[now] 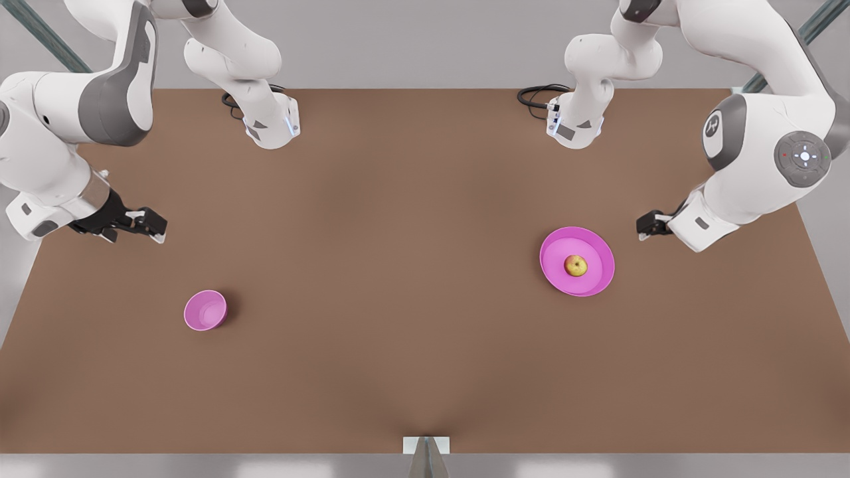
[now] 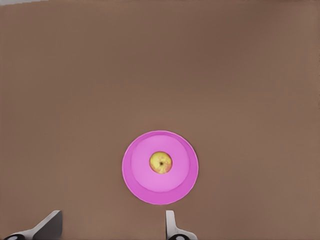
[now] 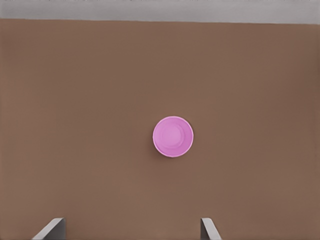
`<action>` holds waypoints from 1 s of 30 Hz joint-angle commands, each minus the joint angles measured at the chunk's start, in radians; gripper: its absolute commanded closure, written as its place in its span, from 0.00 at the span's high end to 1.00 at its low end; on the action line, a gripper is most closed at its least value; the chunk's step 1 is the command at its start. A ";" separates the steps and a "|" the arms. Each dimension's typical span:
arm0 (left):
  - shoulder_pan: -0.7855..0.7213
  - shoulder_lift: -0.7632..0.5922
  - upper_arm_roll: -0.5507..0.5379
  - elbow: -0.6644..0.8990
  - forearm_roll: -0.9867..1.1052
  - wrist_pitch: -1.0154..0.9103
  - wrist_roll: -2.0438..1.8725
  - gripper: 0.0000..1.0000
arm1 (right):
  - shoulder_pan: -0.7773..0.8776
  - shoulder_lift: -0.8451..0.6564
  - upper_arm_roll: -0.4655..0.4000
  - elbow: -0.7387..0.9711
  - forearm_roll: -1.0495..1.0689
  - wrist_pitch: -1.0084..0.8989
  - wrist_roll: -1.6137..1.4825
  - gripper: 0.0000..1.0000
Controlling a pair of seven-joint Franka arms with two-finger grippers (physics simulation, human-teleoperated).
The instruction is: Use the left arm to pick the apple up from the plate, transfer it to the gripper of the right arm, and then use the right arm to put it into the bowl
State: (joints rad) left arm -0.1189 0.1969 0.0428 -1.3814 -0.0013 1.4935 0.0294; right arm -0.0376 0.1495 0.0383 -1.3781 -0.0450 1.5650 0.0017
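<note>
2 arms hang over the brown tabletop [image 1: 412,279], nothing yet grasped. Left gripper [image 1: 643,226] hovers at the front view's right, near the plate [image 1: 597,282] but apart from it; its wrist view shows 2 fingertips [image 2: 50,225] spread wide, jaws released and empty. Right gripper [image 1: 147,224] waits at the front view's left, above and apart from the bowl [image 1: 204,311]; its fingertips [image 3: 52,227] also stand spread, jaws released.

Apple [image 1: 576,265] sits at the plate's centre, stem end up, touching only the plate floor. Bowl is empty, well apart from the plate across the tabletop.

Judgement: apple likely light, firm, smooth-skinned and round, so prone to roll or slip. Best hold looks to be across its widest girth, leaving part of it free for the handover to the right gripper. Pick not yet begun
</note>
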 commanded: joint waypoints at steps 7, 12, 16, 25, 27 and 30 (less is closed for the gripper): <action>-0.008 -0.074 0.002 -0.488 -0.072 0.545 -0.003 1.00 | 0.001 -0.001 0.000 0.001 0.002 0.015 0.000 1.00; -0.011 -0.076 0.000 -0.901 -0.074 1.114 -0.002 1.00 | -0.001 -0.001 0.000 0.001 0.002 0.017 0.000 1.00; -0.036 -0.036 0.000 -0.973 -0.075 1.148 -0.003 1.00 | -0.001 -0.001 0.002 0.002 -0.003 0.018 0.001 1.00; -0.048 0.125 0.000 -1.005 -0.100 1.192 -0.003 1.00 | -0.013 0.007 0.002 0.005 0.002 0.023 0.000 1.00; -0.050 0.167 0.000 -1.005 -0.100 1.235 -0.003 1.00 | -0.015 0.007 0.003 0.005 0.001 0.026 0.001 1.00; -0.056 0.167 -0.001 -1.005 -0.100 1.235 -0.003 1.00 | -0.015 0.007 0.003 0.005 0.002 0.027 0.001 1.00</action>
State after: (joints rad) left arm -0.1740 0.3619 0.0415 -2.3872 -0.1023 2.6721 0.0322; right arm -0.0521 0.1576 0.0413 -1.3734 -0.0442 1.5890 0.0024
